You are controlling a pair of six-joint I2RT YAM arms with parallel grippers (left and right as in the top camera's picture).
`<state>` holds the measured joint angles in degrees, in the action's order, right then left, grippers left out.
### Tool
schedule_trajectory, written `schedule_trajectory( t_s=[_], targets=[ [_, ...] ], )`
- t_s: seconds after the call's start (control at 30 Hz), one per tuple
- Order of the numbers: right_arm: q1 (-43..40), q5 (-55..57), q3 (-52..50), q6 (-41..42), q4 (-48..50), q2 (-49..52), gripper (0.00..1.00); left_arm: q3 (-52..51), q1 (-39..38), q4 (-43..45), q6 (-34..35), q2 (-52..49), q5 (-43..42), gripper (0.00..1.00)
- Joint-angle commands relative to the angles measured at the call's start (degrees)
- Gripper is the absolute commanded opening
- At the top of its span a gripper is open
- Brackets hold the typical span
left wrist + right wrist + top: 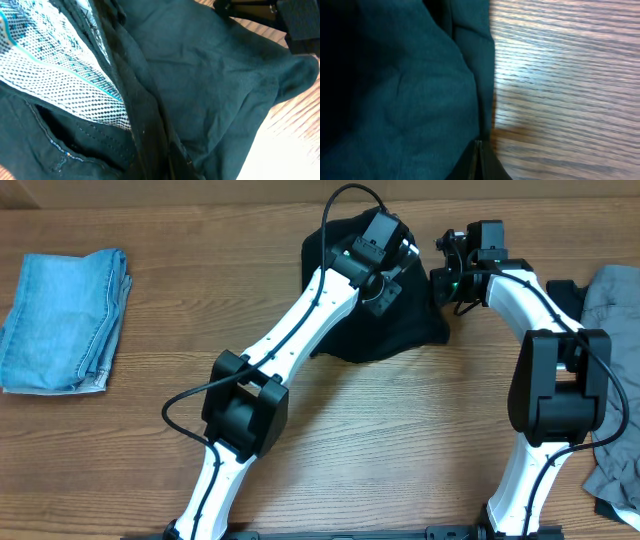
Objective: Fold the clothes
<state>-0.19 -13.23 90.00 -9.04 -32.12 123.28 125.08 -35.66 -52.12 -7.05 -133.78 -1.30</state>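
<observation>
A black garment (385, 330) lies bunched at the table's far centre. In the left wrist view it (210, 75) fills the frame, with a white dotted pocket lining (55, 65) showing. My left gripper (383, 288) sits on top of it, and its dark fingers (167, 160) are shut into a fold of the cloth. My right gripper (445, 283) is at the garment's right edge. In the right wrist view its fingers (478, 152) are pressed together on the edge of the cloth (395, 90).
Folded blue jeans (65, 320) lie at the far left. A pile of grey clothes (620, 380) lies at the right edge. Bare wooden table (400, 440) spreads in front of the garment and shows beside it in the right wrist view (570, 90).
</observation>
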Motion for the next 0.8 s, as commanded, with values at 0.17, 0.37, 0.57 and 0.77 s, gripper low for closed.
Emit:
schedule_trajectory(
  t_s=[0.17,0.37,0.57,0.77],
  targets=[
    [-0.5,-0.4,0.7,0.3,0.2,0.4,0.04,0.0,-0.4,8.3,1.5,-0.9,-14.0,1.00],
    [-0.5,-0.4,2.8,0.4,-0.7,-3.9,0.04,4.0,3.6,4.9,8.9,0.1,-3.4,1.00],
    [1.7,-1.9,3.8,1.8,-5.0,-12.7,0.04,4.1,13.8,-1.4,20.4,0.1,-1.0,0.91],
    [5.5,-11.3,3.8,0.6,-11.6,-12.9,0.04,2.4,17.9,-1.5,19.8,0.0,-3.5,0.41]
  ],
)
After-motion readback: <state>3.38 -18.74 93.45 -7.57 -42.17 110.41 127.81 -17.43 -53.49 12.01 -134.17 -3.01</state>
